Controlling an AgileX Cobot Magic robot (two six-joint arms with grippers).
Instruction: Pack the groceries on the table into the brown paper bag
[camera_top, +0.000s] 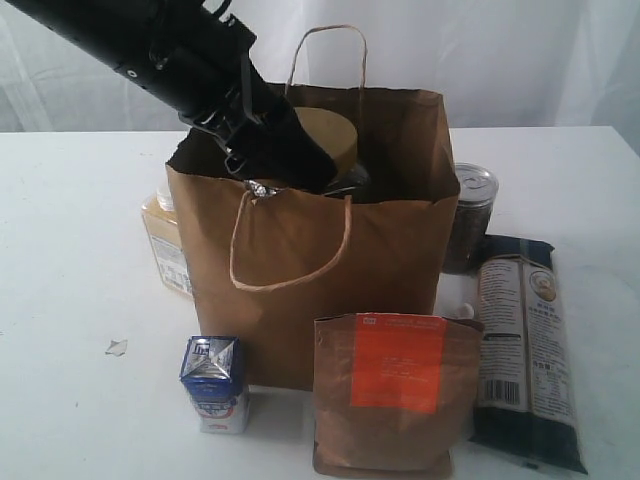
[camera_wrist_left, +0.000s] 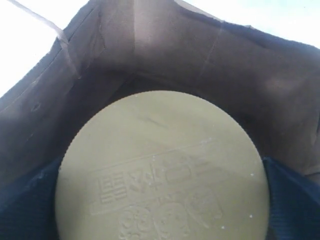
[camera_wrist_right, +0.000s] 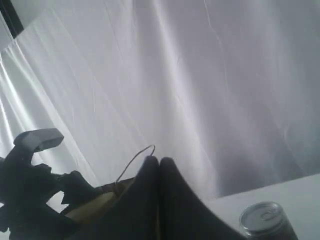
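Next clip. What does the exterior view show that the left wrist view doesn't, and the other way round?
Exterior only: the bottle, carton, pouch, tin and noodle packet on the table around the bag, plus the bag's front handle and the left arm reaching into it. Left wrist only: raised lettering on the jar lid, the bag's inner walls, and dark gripper fingers at either side of the lid. Both: the tan lid and the brown bag.

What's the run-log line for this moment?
left gripper: open around jar at brown paper bag mouth | right gripper: shut, empty | outside bag: bottle, carton, pouch, tin, noodle packet
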